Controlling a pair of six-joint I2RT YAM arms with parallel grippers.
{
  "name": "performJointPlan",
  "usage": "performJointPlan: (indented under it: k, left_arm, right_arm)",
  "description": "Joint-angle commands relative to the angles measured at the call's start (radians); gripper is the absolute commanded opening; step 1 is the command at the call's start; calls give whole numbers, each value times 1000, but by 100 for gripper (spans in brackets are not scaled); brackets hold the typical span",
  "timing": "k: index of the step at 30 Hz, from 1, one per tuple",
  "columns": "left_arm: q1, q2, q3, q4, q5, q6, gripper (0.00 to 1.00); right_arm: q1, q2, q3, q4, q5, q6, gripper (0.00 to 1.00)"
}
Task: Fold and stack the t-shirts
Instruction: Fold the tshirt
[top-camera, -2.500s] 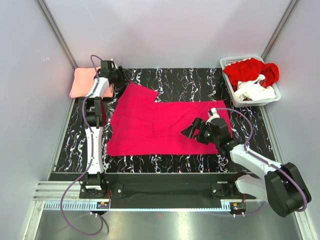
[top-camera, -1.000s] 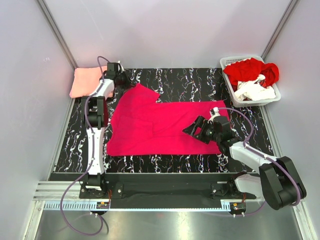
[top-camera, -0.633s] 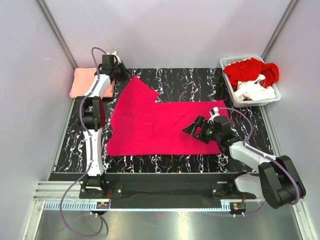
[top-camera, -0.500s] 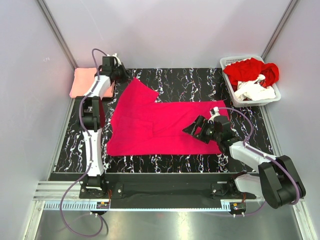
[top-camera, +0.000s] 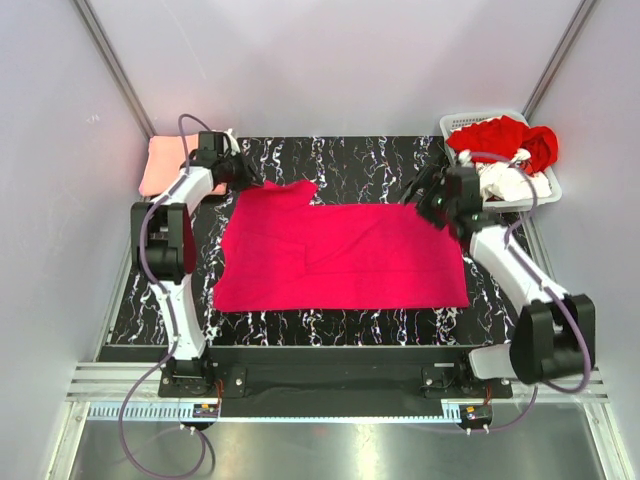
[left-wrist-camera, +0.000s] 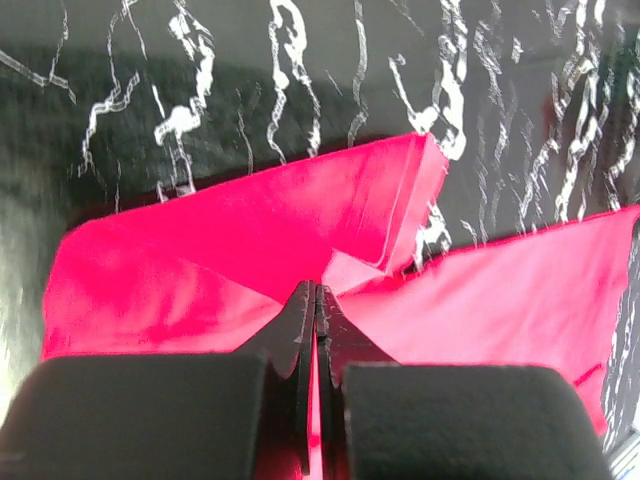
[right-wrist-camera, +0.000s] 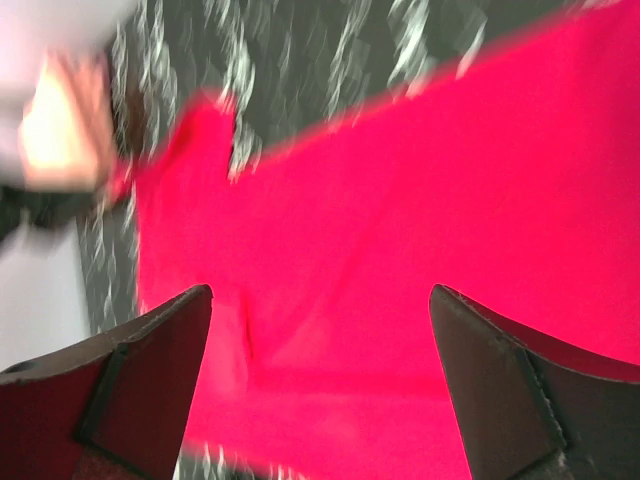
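A vivid magenta t-shirt (top-camera: 340, 255) lies spread flat on the black marbled table (top-camera: 380, 160). My left gripper (top-camera: 246, 176) is at its far left sleeve, shut on a pinch of the magenta cloth (left-wrist-camera: 250, 230); in the left wrist view the gripper (left-wrist-camera: 315, 292) shows pink between its closed tips, and the sleeve end is folded over. My right gripper (top-camera: 420, 200) hovers open over the shirt's far right corner. In the blurred right wrist view this gripper (right-wrist-camera: 320, 300) holds nothing, with only magenta cloth (right-wrist-camera: 400, 200) below it.
A folded salmon-pink t-shirt (top-camera: 165, 165) lies at the back left corner, close behind the left gripper. The white slatted basket (top-camera: 548, 190) at the back right holds a red t-shirt (top-camera: 500, 135) and a white one (top-camera: 515, 180), close to the right arm.
My right arm swung from the shirt's middle right to its far right corner near the basket. The shirt's right side now lies flat. The left gripper rose with the sleeve.
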Motion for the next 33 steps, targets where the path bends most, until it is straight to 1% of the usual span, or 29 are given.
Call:
performJointPlan:
  k: [1,2,3,4,5,6,7,11,13,16,21,25,30,33]
  left_arm:
    - [-4,-163,-82,53,-13,53,0]
    - [-3,-198,-99,48,-41,59,0]
    - [5,-211,-116,30,-45,76,0]
    - [8,-219,-119,19,-48,84,0]
    - [11,-228,-116,5,-61,90,0]
    - [19,-229,-104,-25,-70,96,0]
    - [22,-229,-98,-38,-74,95,0]
    - [36,-228,-81,-74,-68,99,0]
    - [65,-226,-67,-110,-78,107,0]
    - [98,-225,-58,-140,-85,110,0]
    - [132,-228,-82,-145,-122,108,0]
    - [152,-228,-88,-154,-150,102,0]
    - [161,-226,-90,-163,-150,105,0]
    - [161,-229,-90,-165,-147,107,0]
  right_arm:
    - [-76,133,172,-231,172,-92,95]
    - [-90,163,240,-253,181,-122,95]
    - [-90,216,273,-288,215,-138,95]
    - [-92,245,305,-302,226,-158,95]
    - [-95,275,379,-323,241,-176,95]
    - [-98,333,416,-378,285,-196,95]
    - [-104,362,481,-397,296,-205,95]
    - [-129,499,629,-484,302,-241,93]
    - [-130,577,712,-535,319,-251,91]
    - [-138,660,792,-578,338,-261,89]
    - [-139,782,888,-635,394,-276,79]
    - [-141,864,988,-667,414,-285,74]
    - [-142,959,1091,-716,525,-290,70]
    - [-141,996,1123,-729,575,-291,66]
